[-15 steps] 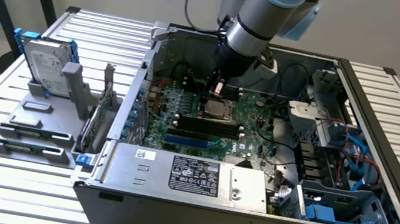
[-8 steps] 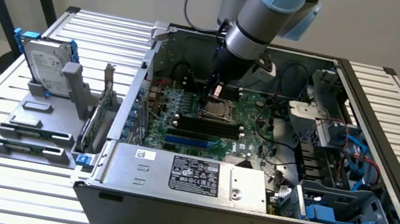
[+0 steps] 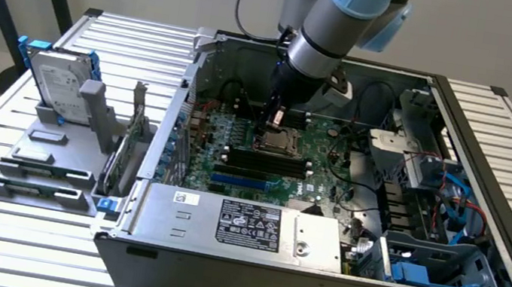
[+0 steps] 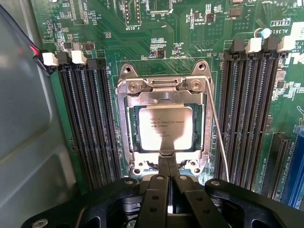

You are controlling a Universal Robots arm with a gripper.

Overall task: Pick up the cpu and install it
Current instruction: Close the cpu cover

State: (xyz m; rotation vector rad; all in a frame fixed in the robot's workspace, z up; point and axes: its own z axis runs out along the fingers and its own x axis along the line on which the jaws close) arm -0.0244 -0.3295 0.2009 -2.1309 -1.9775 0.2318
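Observation:
The cpu (image 4: 164, 127), a small square chip with a silver-grey printed top, lies flat in the metal socket frame (image 4: 124, 118) on the green motherboard (image 4: 156, 38). My gripper (image 4: 167, 161) is shut, its black fingers pressed together with nothing between them. The tips hover at the socket's edge, just beside the cpu's rim. In the exterior view the gripper (image 3: 276, 121) hangs inside the open computer case (image 3: 318, 275), just above the socket (image 3: 276, 143).
Black memory slots (image 4: 88, 123) flank the socket on both sides, and a thin wire lever (image 4: 216, 137) runs along it. A grey power supply (image 3: 244, 225) sits at the case front. A hard drive with blue rails (image 3: 57, 83) stands on a holder at the exterior view's left.

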